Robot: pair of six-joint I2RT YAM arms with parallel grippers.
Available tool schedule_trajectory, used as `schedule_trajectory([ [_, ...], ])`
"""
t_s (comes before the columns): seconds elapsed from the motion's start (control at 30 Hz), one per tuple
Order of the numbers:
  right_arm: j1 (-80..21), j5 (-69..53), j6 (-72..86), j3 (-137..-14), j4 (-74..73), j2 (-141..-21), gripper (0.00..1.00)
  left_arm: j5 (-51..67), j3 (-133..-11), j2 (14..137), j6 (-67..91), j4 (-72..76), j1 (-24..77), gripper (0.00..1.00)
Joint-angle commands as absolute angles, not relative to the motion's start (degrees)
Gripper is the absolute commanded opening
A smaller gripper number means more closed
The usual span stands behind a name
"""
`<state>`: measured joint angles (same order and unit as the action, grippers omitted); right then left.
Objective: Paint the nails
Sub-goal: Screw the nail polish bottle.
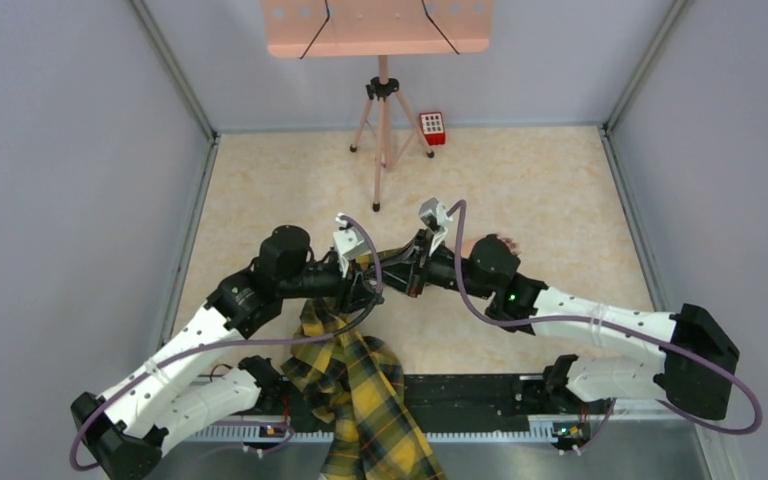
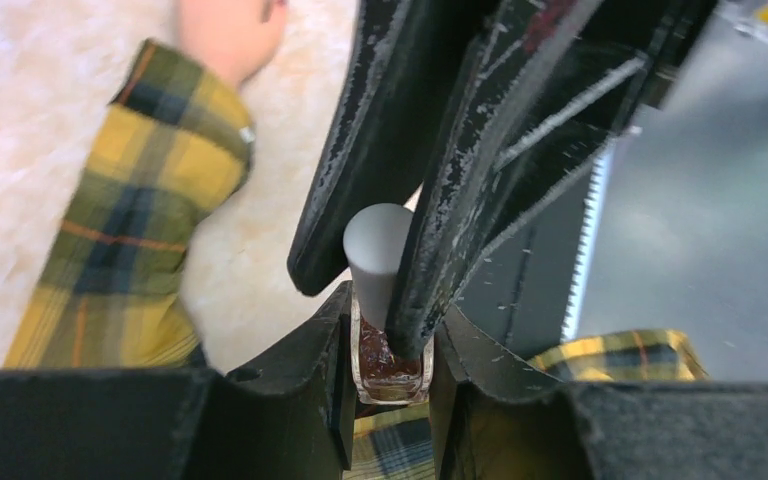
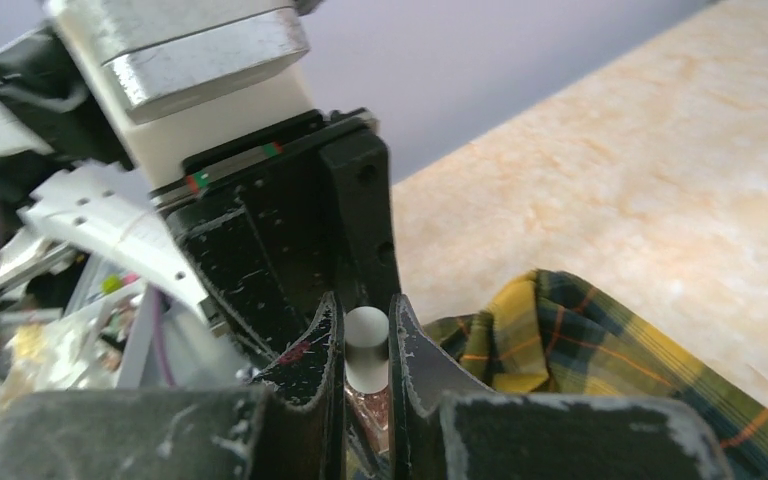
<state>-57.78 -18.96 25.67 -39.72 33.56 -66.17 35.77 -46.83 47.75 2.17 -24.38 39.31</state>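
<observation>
Currently both grippers meet mid-air over the plaid sleeve [image 1: 355, 370].

- Left gripper [image 2: 392, 330]: jaws clamped on the glass bottle [image 2: 390, 372], dark red polish inside.
- Right gripper [image 3: 366, 372]: jaws pinched on the grey cap [image 2: 375, 240], which sits on the bottle.
- Bottle and cap share one long axis, running roughly upright across both grippers' fingers, cap end up.
- Mannequin hand [image 1: 488, 243] lies on the table to the right of the meeting point, just behind the right forearm and partly hidden by it. Nails too small to make out.

Judgement: the cap has to come off along that axis. The right arm, which holds the cap, is also nearer the hand.
</observation>
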Motion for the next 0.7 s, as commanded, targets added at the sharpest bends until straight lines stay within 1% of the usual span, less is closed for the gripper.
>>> schedule_trajectory([
  [0.0, -62.6, -10.3, 28.8, -41.8, 24.8, -68.8, 0.0, 15.4, -48.8, 48.3, 4.2, -17.1, 38.6, 0.0],
  [0.1, -62.9, -5.3, 32.4, -41.3, 24.2, -69.8, 0.0, 9.2, -49.7, 50.1, 4.2, -18.6, 38.2, 0.0],
  [0.3, -65.8, 5.4, 35.0, -44.4, 18.1, -70.8, 0.0, 2.4, -49.1, 51.1, 4.8, -18.4, 38.2, 0.0],
  [0.43, -68.0, 11.6, 35.3, -47.7, 14.0, -72.1, 0.0, 0.6, -48.8, 51.7, 4.9, -18.1, 38.1, 0.0],
  [0.67, -70.4, 18.6, 37.7, -53.3, 7.6, -75.5, 0.0, 0.6, -48.7, 53.5, 4.0, -18.3, 38.2, 0.0],
])
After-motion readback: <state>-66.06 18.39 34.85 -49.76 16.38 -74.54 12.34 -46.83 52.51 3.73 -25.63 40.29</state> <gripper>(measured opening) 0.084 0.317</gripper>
